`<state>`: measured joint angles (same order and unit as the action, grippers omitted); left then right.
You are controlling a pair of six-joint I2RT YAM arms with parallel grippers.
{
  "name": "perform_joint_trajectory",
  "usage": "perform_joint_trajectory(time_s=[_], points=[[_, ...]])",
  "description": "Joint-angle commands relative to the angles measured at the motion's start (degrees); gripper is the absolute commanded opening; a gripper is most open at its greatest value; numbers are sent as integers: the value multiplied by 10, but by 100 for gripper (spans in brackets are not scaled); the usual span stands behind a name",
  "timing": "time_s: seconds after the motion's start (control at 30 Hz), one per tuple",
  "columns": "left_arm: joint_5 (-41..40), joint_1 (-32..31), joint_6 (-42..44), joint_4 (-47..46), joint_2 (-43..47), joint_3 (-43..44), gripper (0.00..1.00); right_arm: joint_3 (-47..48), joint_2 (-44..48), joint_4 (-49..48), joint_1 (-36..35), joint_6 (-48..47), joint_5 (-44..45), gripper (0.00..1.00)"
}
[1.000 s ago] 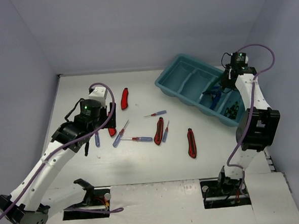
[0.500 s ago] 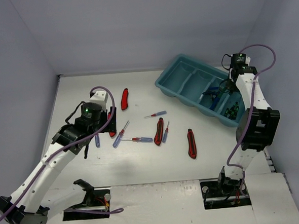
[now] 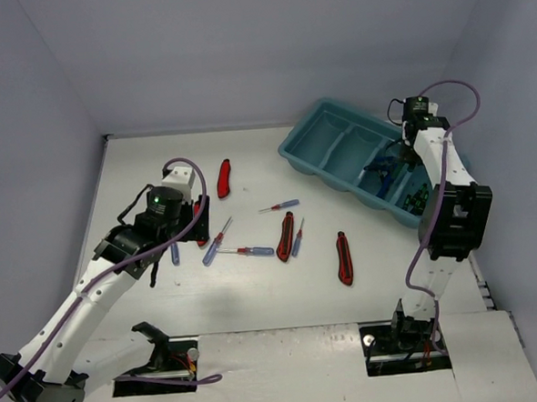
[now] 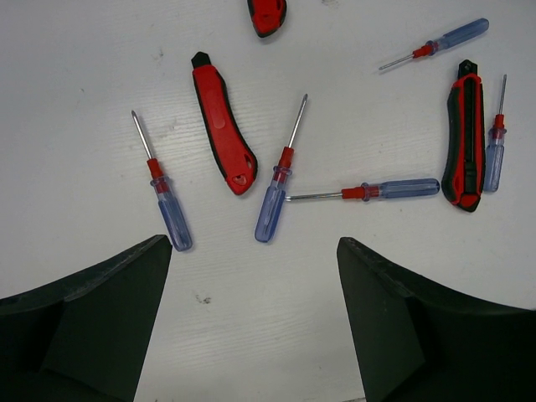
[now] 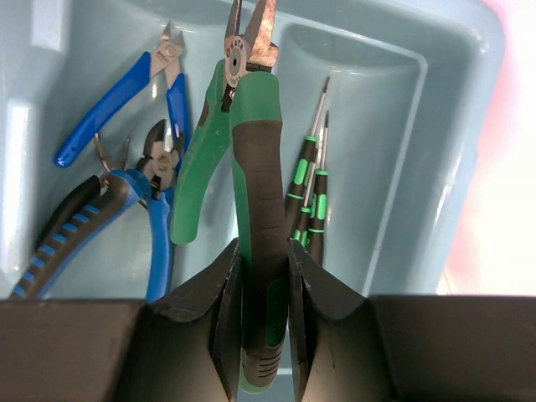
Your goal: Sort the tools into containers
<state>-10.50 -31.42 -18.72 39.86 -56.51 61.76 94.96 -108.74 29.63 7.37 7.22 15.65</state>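
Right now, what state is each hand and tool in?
left hand, open, above the table
right hand, shut on green pliers
green pliers, held by one handle over tray
blue pliers, lying in tray
green screwdrivers, lying in next compartment
red knives, loose on table
blue screwdrivers, loose on table

A white surface [image 3: 256,297] makes the bottom of a small enclosure, its matte top marked by a few faint dark scuffs [image 4: 201,297]. Plain pale lavender-grey walls rise on three sides: a back wall [image 3: 259,47], a left wall [image 3: 24,161] and a right wall [image 3: 522,176]. The light is soft and even, throwing only weak, blurred shadows. A white board [image 3: 288,364] lies along the near edge.
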Motion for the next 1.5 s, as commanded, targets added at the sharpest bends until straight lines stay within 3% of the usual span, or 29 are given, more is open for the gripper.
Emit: perform_joint_trajectory(time_s=[0.0, 0.4, 0.8, 1.03, 1.47], points=[[-2, 4, -9, -3, 18, -1, 77, 53, -9, -8, -26, -8, 71, 0], [-11, 4, -14, 13, 38, -16, 77, 73, -58, 38, -57, 11, 199, 1], [-9, 3, -15, 12, 29, -16, 77, 80, -50, 47, -54, 6, 220, 0], [-7, 3, -16, 13, 29, -14, 77, 89, -82, 50, -65, 7, 214, 6], [-17, 3, -15, 26, 40, -8, 77, 135, -103, 51, -105, 17, 139, 28]])
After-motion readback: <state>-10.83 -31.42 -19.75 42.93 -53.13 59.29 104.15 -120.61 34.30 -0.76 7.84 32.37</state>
